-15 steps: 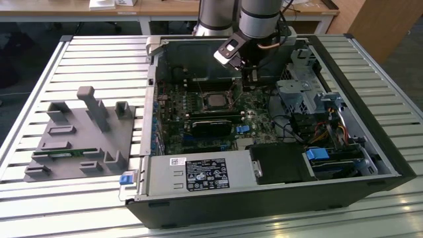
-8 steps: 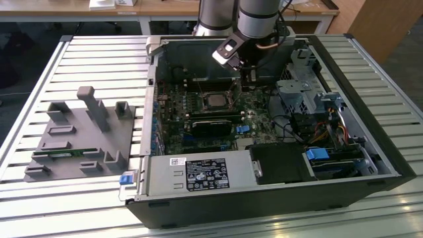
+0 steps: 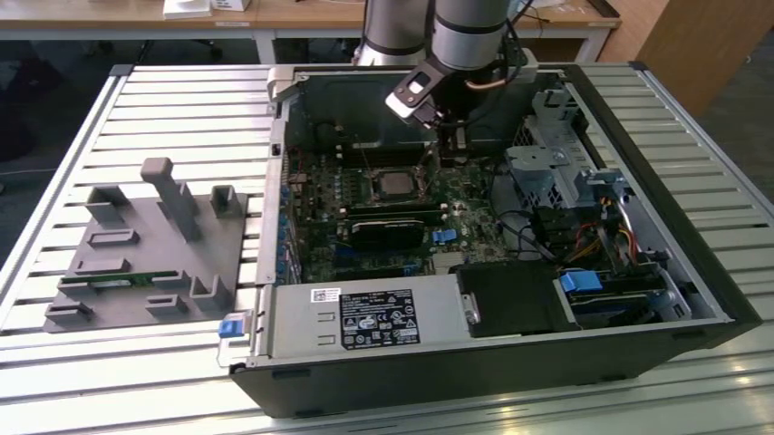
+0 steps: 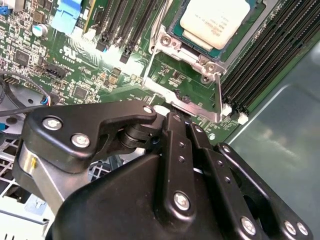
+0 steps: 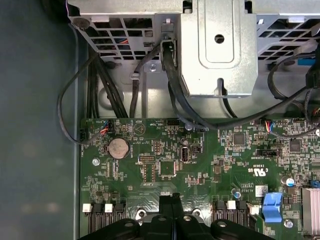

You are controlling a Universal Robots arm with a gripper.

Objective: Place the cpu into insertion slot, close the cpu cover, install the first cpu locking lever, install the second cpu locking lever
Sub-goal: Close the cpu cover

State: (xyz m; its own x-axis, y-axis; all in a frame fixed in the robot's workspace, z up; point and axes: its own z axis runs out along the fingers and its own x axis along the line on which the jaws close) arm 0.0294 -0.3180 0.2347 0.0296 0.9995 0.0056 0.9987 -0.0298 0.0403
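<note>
The cpu (image 4: 215, 20), with its pale silvery top, lies in the insertion slot (image 3: 393, 184) on the green board inside the open computer case. The cpu cover (image 4: 200, 59), a silvery frame, lies flat around the chip. A thin metal lever rod (image 4: 218, 95) runs along one side of the socket. In the exterior view my gripper (image 3: 456, 154) hangs low over the board, just beyond the socket toward the exterior view's right. Its black fingers (image 5: 165, 207) are closed together, and I see nothing held between them. In the second wrist view the gripper (image 4: 167, 117) points at the socket's silvery edge strip.
The metal drive cage (image 5: 220, 45) and black cables (image 5: 175, 105) stand close behind the gripper. Long black memory slots (image 4: 260, 65) flank the socket. The power supply (image 3: 362, 317) fills the case's near side. A grey fixture (image 3: 151, 245) sits on the slatted table at the exterior view's left.
</note>
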